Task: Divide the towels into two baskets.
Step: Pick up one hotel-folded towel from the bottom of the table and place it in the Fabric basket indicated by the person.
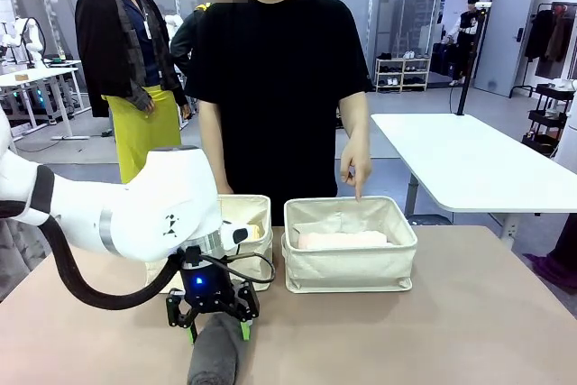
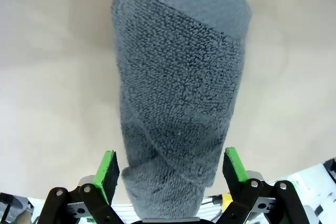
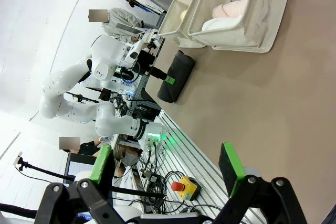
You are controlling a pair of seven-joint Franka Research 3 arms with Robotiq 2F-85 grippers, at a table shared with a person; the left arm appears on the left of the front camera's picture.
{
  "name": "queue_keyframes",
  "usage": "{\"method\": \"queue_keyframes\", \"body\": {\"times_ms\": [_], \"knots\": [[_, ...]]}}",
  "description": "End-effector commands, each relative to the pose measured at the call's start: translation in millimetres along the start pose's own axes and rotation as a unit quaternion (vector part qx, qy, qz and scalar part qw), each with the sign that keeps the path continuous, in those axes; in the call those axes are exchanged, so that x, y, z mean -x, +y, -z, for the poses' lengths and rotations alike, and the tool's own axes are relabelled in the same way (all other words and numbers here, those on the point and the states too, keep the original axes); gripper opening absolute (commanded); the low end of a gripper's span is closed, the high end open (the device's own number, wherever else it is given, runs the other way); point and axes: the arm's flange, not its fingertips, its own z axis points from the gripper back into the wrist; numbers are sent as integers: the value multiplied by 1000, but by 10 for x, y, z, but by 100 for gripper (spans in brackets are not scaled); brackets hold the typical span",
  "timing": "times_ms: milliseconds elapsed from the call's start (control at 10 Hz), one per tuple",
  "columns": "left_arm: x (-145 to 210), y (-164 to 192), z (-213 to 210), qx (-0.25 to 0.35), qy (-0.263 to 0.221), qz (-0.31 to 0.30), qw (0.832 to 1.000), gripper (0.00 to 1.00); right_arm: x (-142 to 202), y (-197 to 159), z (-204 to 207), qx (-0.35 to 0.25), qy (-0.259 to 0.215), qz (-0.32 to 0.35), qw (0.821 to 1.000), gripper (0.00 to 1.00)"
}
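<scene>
Hovering wide open, the left claw (image 2: 170,174) straddles the grey towel (image 2: 181,103) lying on the tabletop (image 2: 58,103); its long axis crosses the gap. Right claw (image 3: 168,169) wide, far off.

White rounded left arm (image 1: 135,209), black cable, black end effector (image 1: 215,324) with green pads, person's black T-shirt (image 1: 275,69)

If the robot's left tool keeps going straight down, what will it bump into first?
Most likely the dark grey towel. The left tool is open, with one green pad on each side of the roll, which lies on the table.
</scene>
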Motion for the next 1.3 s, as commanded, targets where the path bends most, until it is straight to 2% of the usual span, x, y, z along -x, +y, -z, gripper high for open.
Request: {"method": "queue_keyframes", "body": {"times_ms": [0,100,500,600,700,800,900,1000,1200], "knots": [[-34,-64,113,6,-9,-8,1000,100,-1,46,-8,-4,-2,-2,1000,100],[-41,-43,196,-12,-14,-17,1000,100,-1,46,-8,-4,-2,-2,1000,100],[-57,-48,343,-16,-32,0,999,63,-1,46,-8,-4,-2,-2,1000,100],[-49,-46,332,-16,-34,1,999,74,-1,46,-8,-4,-2,-2,1000,100],[-36,-41,296,-15,-41,1,999,44,-1,46,-8,-4,-2,-2,1000,100],[-17,-41,251,-16,-46,2,999,55,-1,46,-8,-4,-2,-2,1000,100],[10,-53,176,-15,-53,4,998,25,-1,46,-8,-4,-2,-2,1000,100],[63,-90,17,-17,-67,15,997,49,-1,46,-8,-4,-2,-2,1000,100],[203,-173,-444,-25,-82,65,994,49,-1,46,-8,-4,-2,-2,1000,100]]}}
